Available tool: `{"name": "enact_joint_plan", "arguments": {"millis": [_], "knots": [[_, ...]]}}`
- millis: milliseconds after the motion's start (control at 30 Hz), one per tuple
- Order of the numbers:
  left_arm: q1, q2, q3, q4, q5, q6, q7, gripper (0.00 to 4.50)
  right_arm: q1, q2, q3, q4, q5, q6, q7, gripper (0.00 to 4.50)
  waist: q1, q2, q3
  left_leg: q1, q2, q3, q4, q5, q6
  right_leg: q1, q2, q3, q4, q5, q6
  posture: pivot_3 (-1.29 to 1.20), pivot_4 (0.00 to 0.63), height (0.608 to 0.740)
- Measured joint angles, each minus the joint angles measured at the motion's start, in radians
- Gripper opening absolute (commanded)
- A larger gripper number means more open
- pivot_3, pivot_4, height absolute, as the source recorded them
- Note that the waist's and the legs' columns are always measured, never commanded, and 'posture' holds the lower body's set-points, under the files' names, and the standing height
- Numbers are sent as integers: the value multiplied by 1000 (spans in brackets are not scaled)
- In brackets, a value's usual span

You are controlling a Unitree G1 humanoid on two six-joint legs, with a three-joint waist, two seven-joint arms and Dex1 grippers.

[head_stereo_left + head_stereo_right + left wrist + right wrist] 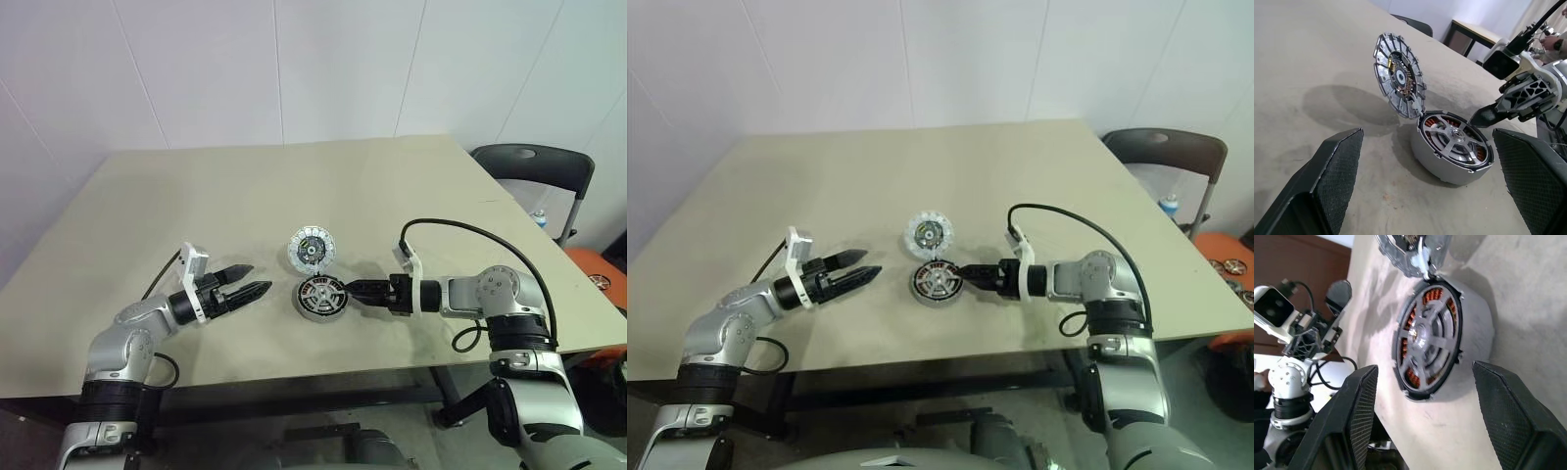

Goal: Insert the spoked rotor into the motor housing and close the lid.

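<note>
Left gripper (257, 280) hovered low over the beige table (245, 186) at the robot's left, fingers spread wide with nothing between them, tips aimed toward the centre and well short of the parts. In the left wrist view, two black textured fingers (1327, 181) framed the assembly from either side without touching it.

Motor housing (319, 298) sat near the middle of the table, a shallow grey cup resting flat. Spoked rotor (1454, 139) lay seated inside it, black rim level with the cup's edge, silvery spokes and hub facing up, coppery windings visible between the spokes. Lid (311, 249) stood raised behind the housing, hinged at the rim and tilted back, its segmented silver-white face and dark centre turned toward the robot. Not yet shut over the rotor.

Right gripper (348, 290) reached in from the robot's right, pointing leftward and slightly down, tips just beside the housing's right edge. Fingers parted and empty: in the right wrist view, the two black pads (1359, 411) stood apart with the housing and rotor showing in the gap between them, neither pad pressing on the rim. Black cable (470, 235) arched above that forearm.

Dark chair (534, 171) stood beyond the table's far right corner, against the white panelled wall.
</note>
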Motion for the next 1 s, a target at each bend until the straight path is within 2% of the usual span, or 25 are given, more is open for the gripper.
{"name": "enact_joint_plan", "arguments": {"millis": [100,233,367,433,533,767,867,1000], "knots": [[0,-3,-8,0,0,0,3,4500,-22,-6,7,0,-20,-64,6,3209,-1,1,0,0,0,0,0,0,0,0,0,0,0,0,0,0,0,740],[-4,-12,-9,0,0,0,20,4500,-62,1,21,-85,-29,-160,12,2005,-1,2,1,-1,0,0,0,0,0,-1,0,0,0,0,0,0,0,740],[-20,-15,-27,-1,18,-16,27,4500,-49,-15,206,-298,-134,-326,24,542,-1,1,1,-4,0,0,0,1,-1,-5,0,0,0,0,0,0,0,740],[-31,-19,-38,-3,32,-32,28,4500,-21,-16,293,-357,-196,-402,23,26,1,1,1,-7,0,0,0,3,-5,-7,-1,0,0,0,0,0,0,740],[-48,-19,-56,-5,67,-78,35,4500,18,2,368,-384,-274,-493,-8,26,4,0,1,-11,-1,0,0,3,-5,-11,-2,0,0,0,0,0,0,740],[-66,-17,-59,-5,105,-136,50,4500,39,22,407,-383,-377,-575,-64,26,4,1,1,-14,-1,0,0,3,-5,-15,-1,0,0,0,0,0,0,740],[-79,-13,-57,-7,106,-139,55,4500,49,-15,487,-363,-432,-580,-46,26,4,0,1,-14,-1,0,0,3,-5,-14,-2,0,0,0,0,0,0,740],[-79,-7,-56,-9,108,-149,57,4500,52,-51,525,-371,-466,-604,-4,26,7,0,0,-10,-1,-1,0,2,-5,-9,-1,-1,-2,0,0,0,0,740]]}}
